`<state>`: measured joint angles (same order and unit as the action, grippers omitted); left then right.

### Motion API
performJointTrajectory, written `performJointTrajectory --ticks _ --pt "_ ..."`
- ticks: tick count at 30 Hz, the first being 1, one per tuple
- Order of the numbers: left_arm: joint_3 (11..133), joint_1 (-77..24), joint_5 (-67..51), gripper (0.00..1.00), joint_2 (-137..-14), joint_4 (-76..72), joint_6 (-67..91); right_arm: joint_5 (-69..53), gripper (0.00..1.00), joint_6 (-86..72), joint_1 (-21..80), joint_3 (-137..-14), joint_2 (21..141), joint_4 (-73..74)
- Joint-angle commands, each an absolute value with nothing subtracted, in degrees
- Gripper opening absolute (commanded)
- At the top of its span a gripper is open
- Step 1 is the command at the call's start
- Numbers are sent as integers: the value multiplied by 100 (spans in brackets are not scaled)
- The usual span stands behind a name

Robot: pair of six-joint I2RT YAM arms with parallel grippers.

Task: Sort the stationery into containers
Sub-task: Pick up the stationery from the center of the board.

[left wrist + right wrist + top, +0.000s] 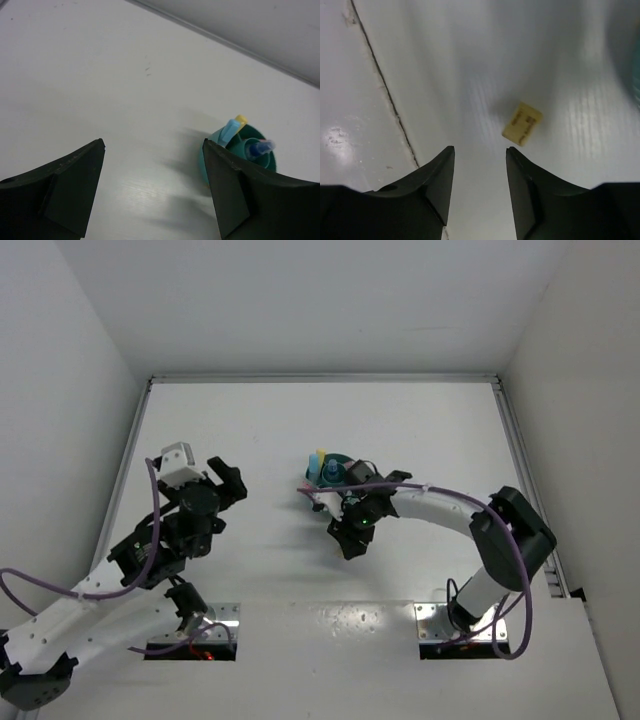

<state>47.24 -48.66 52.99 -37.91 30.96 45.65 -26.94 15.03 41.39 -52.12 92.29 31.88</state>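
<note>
The round teal organiser (333, 466) stands mid-table, partly hidden by my right arm. In the left wrist view the organiser (256, 140) holds a yellow marker (241, 119), a light-blue marker (229, 131) and a clear-blue pen (260, 148). A small tan eraser (522, 123) lies flat on the table just ahead of my right gripper (480, 149) and slightly to the right in its wrist view. The right gripper is open, empty and low over the table (347, 540). My left gripper (154, 143) is open and empty, well left of the organiser (230, 480). No other stationery shows.
A dark seam (385, 95) runs across the white table on the near side of the eraser. A blurred teal edge of the organiser (635, 70) shows at the far right of the right wrist view. White walls enclose the table at the back and sides.
</note>
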Motion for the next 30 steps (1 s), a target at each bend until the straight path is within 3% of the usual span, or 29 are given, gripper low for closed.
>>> performJointTrajectory --ticks 1,13,22,30 --pt "4597 -4816 5616 85 -3718 3349 4772 -2297 47 1126 4604 -5651 9254 2954" --pt "4702 -4816 5511 85 -3973 3349 4711 -194 50 756 5229 -5643 9853 2338" --pt "4702 -4816 5449 85 -4025 3296 4658 377 53 870 5229 -5511 9650 2285" --pt "4702 -4816 5449 85 -4025 3296 4658 141 52 870 5291 -5563 10055 2479"
